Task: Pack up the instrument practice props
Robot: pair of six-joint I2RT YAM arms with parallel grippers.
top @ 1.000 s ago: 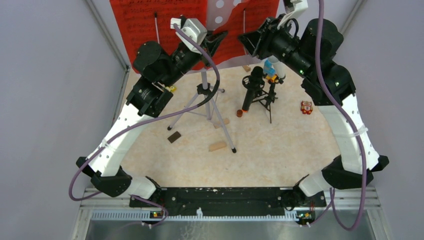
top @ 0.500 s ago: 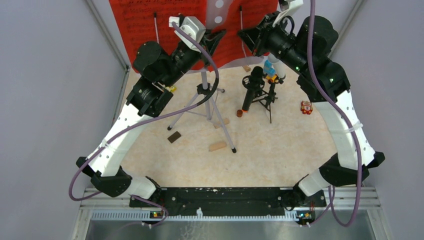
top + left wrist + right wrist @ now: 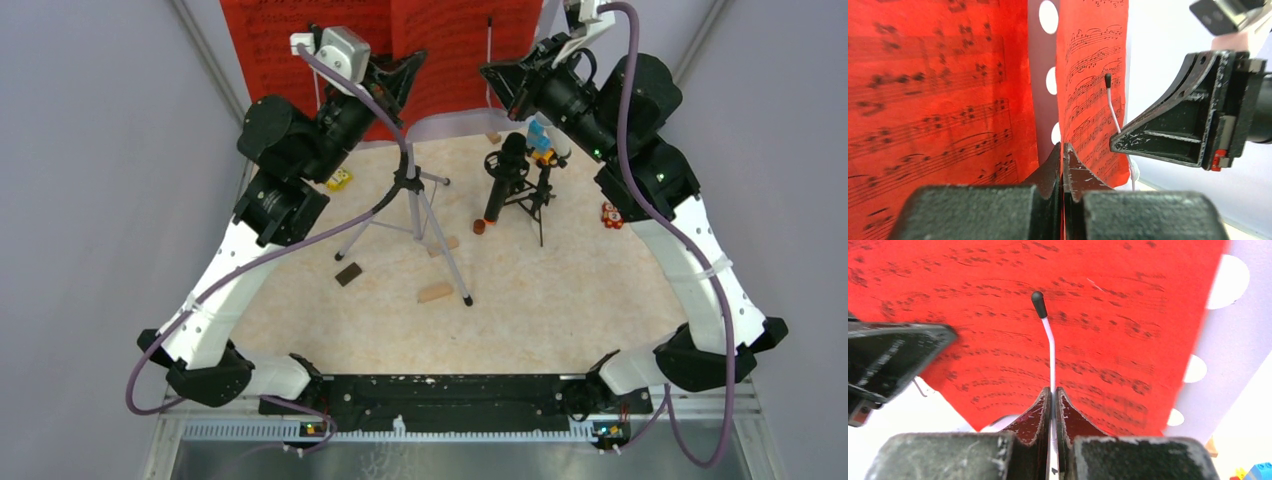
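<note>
- Red sheet-music pages are spread on the grey perforated plate, which is carried on the silver tripod near the middle of the table.
- The right gripper is seen closed tight on the wire page holder, the thin white rod being pinched in front of the right-hand page.
- The left gripper is fully closed on the edge of the right-hand page. Whether the plate's lower edge is also pinched cannot be told from so close a view.
- The step in hand is judged to be the freeing of the pages. The wire is best swung slowly away from the plate, so that the paper is neither torn nor dragged.
- The page should be drawn gently to the left by the left gripper, since the tripod could be tipped by a sideways pull.
</note>
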